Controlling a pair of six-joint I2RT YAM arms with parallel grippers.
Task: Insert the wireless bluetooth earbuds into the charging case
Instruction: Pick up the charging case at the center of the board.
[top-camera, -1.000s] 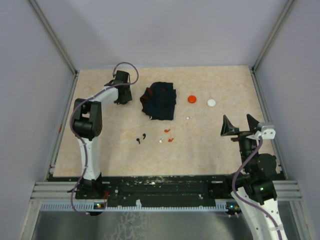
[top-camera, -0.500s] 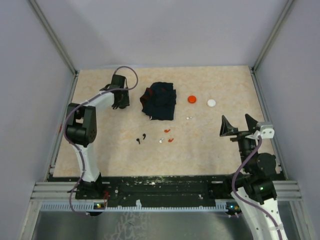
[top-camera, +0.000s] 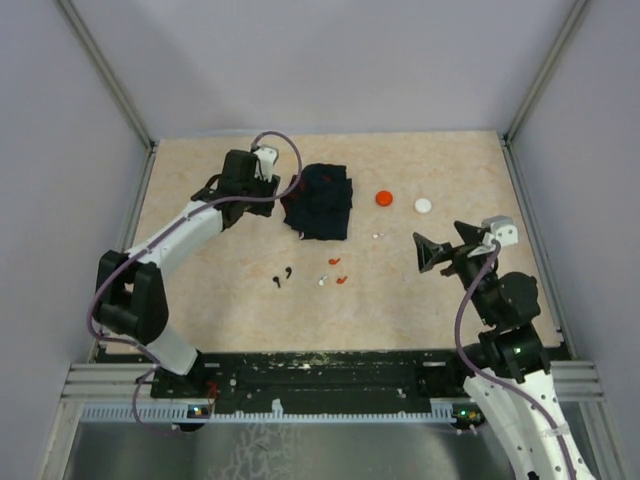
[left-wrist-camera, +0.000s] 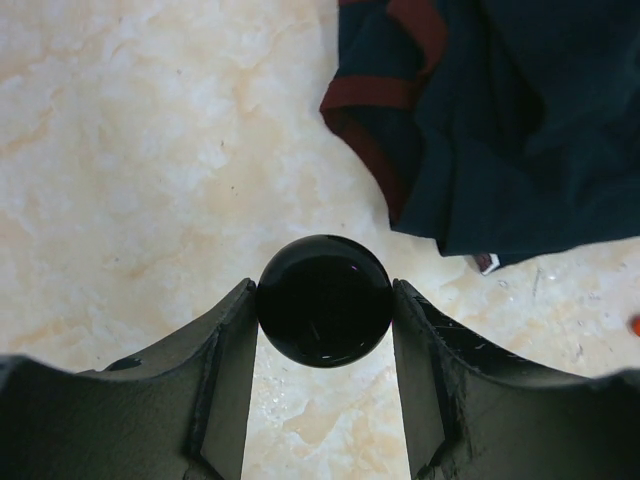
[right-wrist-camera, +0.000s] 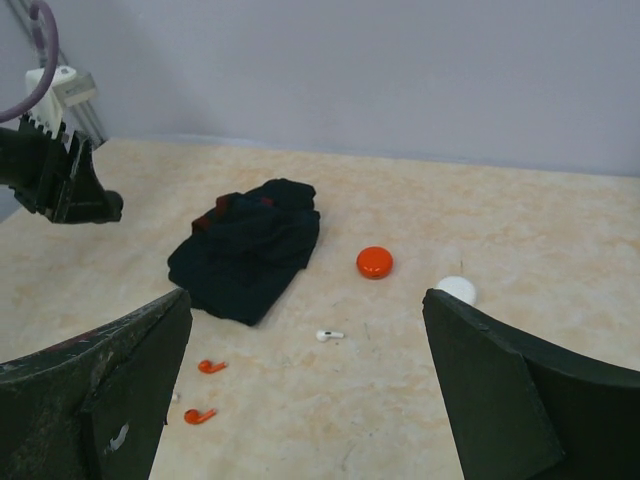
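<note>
A round glossy black charging case (left-wrist-camera: 323, 300) sits between the fingers of my left gripper (left-wrist-camera: 322, 292), which is shut on it above the table, next to the navy cloth (left-wrist-camera: 500, 120). From above, that gripper (top-camera: 248, 178) is at the cloth's left edge. Earbuds lie mid-table: two black earbuds (top-camera: 283, 275), two red earbuds (top-camera: 337, 271), a white earbud (top-camera: 321, 283) and another white earbud (top-camera: 377, 236). My right gripper (top-camera: 448, 243) hangs open and holds nothing at the right. In its view the red earbuds (right-wrist-camera: 205, 390) and a white earbud (right-wrist-camera: 329, 335) show between its fingers (right-wrist-camera: 120, 380).
A red round case (top-camera: 384, 198) and a white round case (top-camera: 424, 205) lie right of the navy cloth (top-camera: 320, 200) with red trim. The red case (right-wrist-camera: 374, 262) and white case (right-wrist-camera: 456, 290) also show in the right wrist view. Grey walls enclose the table.
My left arm has stretched out and lifted the black case near the cloth's left edge. My right gripper has swung a little left, still open.
</note>
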